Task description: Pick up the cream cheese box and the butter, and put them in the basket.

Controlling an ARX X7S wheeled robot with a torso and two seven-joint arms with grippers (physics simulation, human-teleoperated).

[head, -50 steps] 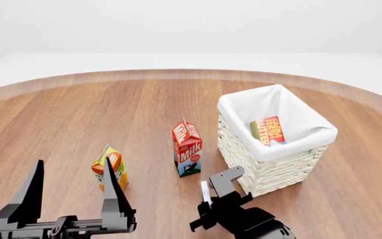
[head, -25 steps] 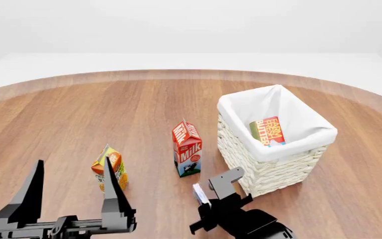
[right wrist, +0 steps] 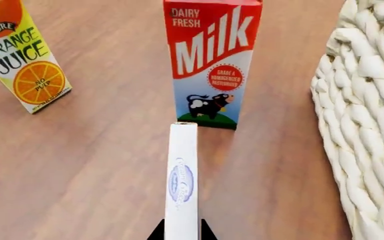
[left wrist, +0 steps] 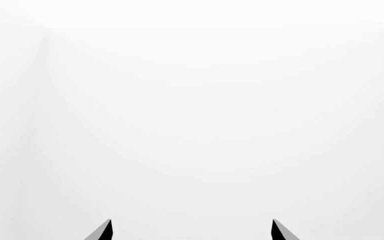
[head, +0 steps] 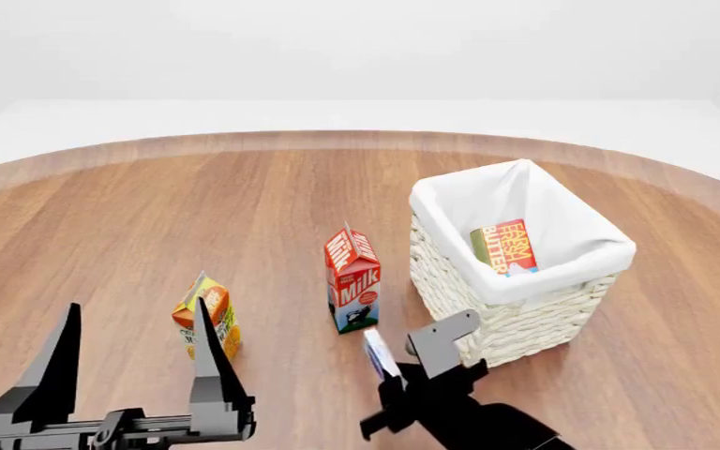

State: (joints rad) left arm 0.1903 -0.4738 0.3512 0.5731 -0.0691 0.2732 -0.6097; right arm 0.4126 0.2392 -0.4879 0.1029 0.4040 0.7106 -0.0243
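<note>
The white wicker basket point(head: 517, 281) with a white liner stands at the right. The red-orange butter point(head: 505, 246) lies inside it. My right gripper point(head: 400, 361) is shut on the thin white cream cheese box point(head: 381, 354), held edge-up above the table just in front of the basket's near left corner. In the right wrist view the cream cheese box point(right wrist: 181, 185) stands between the fingertips of the right gripper point(right wrist: 181, 234), pointing at the milk carton. My left gripper point(head: 132, 352) is open and empty at the lower left; the left gripper point(left wrist: 190, 229) faces a blank white wall in its wrist view.
A red-and-white milk carton point(head: 352, 278) stands left of the basket and also shows in the right wrist view point(right wrist: 210, 62). An orange juice carton point(head: 206, 314) stands further left, behind my left fingers, and shows too point(right wrist: 24, 57). The basket wall point(right wrist: 369, 115) is close beside the right gripper.
My right gripper has risen a little and shifted slightly toward the basket with the cream cheese box in it. The left arm has barely moved.
</note>
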